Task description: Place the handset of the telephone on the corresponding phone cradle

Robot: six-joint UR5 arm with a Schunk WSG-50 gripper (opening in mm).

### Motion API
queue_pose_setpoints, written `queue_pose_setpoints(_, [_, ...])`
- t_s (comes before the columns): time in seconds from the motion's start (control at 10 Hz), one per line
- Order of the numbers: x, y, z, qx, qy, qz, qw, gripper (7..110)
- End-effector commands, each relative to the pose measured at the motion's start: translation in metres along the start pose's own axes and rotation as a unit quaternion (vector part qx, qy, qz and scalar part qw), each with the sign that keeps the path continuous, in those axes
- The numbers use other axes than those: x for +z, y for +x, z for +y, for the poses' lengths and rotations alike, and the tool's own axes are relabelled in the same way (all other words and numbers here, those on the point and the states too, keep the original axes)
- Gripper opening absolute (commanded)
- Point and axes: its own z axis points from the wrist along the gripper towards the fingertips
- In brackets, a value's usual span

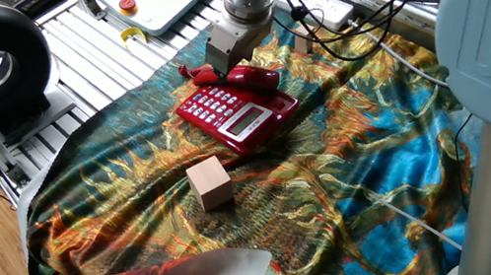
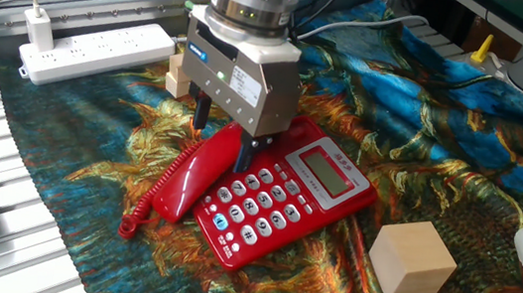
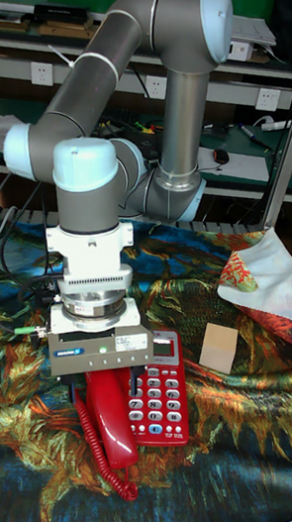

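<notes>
Tall fixed view: the tool [image 3: 101, 374] hangs straight down over the upper end of the handset [image 3: 110, 419], which lies lengthwise along the left edge of the telephone [image 3: 159, 402]. The tool's fingers stand apart on either side of the handset, and no contact with the red plastic can be made out, so it is not clamped. The handset's coiled cord [image 3: 110, 472] curls around its lower end onto the patterned cloth [image 3: 240, 459] that covers the desk.

From the other fixed view the handset [image 2: 194, 169] sits on the phone cradle [image 2: 205, 222] side of the base, its near end reaching down to the cloth [image 2: 423, 136], and whether it is fully seated in the recess cannot be told. One dark finger [image 2: 202, 113] shows on the far side of the handset and the other comes down on the keypad side, with the tool [image 2: 224, 138] body directly above. The keypad [image 2: 260, 201] and the small grey display [image 2: 325, 168] face up. A tan wooden cube [image 2: 411, 261] stands on the cloth well apart from the telephone [image 2: 285, 198], and a white power strip [image 2: 93, 49] lies off the cloth behind the tool.

One fixed view shows the same layout from farther back: tool [image 1: 223, 61] above the handset [image 1: 247, 76], the cube [image 1: 209, 182] nearer the camera.
</notes>
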Motion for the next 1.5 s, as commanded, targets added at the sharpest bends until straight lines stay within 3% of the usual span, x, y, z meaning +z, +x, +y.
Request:
queue_pose_setpoints(0.0, [0.000,0.000,0.001,0.005,-0.002,-0.007,1.0000,66])
queue_pose_setpoints(0.7, [0.012,0.003,-0.011,0.011,0.022,-0.007,0.9997,66])
queue_pose_setpoints(0.8, [0.012,0.006,-0.015,0.017,0.030,-0.001,0.9994,22])
queue_pose_setpoints(1.2, [0.006,0.006,-0.014,0.043,0.036,0.007,0.9984,22])
queue_pose_setpoints(1.3, [0.006,0.005,-0.014,0.046,0.038,0.007,0.9982,7])
queue_pose_setpoints(1.4, [0.004,0.003,-0.016,0.054,0.041,0.008,0.9977,7])
